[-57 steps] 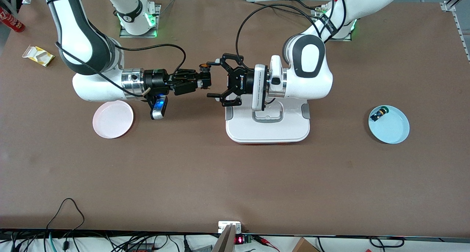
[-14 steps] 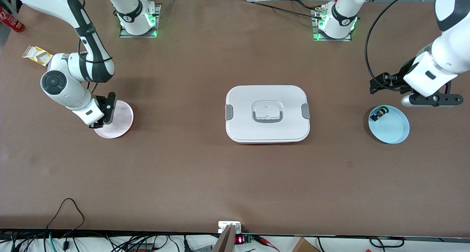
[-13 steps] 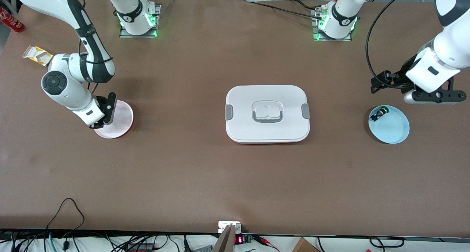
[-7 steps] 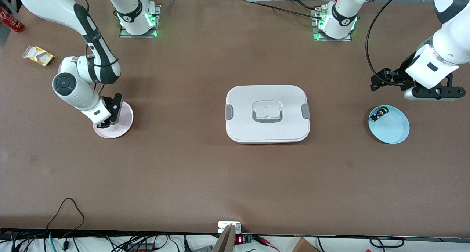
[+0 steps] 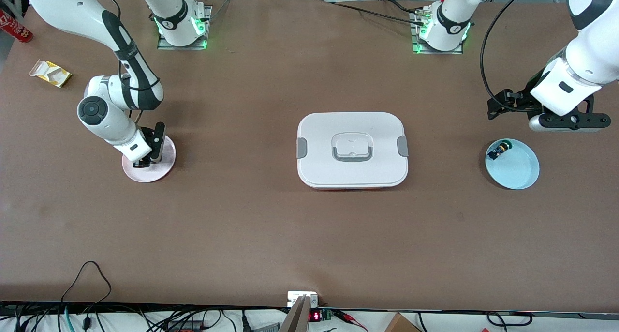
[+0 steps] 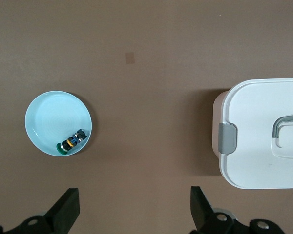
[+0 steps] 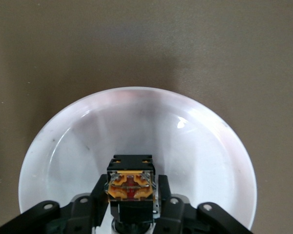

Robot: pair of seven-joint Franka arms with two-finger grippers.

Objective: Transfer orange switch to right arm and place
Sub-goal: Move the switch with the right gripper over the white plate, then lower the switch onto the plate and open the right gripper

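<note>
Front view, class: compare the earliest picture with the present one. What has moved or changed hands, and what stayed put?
The arms have parted. The right gripper carried the orange switch from over the table's middle down into the pink plate, fingers beside it. The left gripper, open and empty, drew back above the blue plate. Unmoved: white box, green-capped switch, both plates.
</note>
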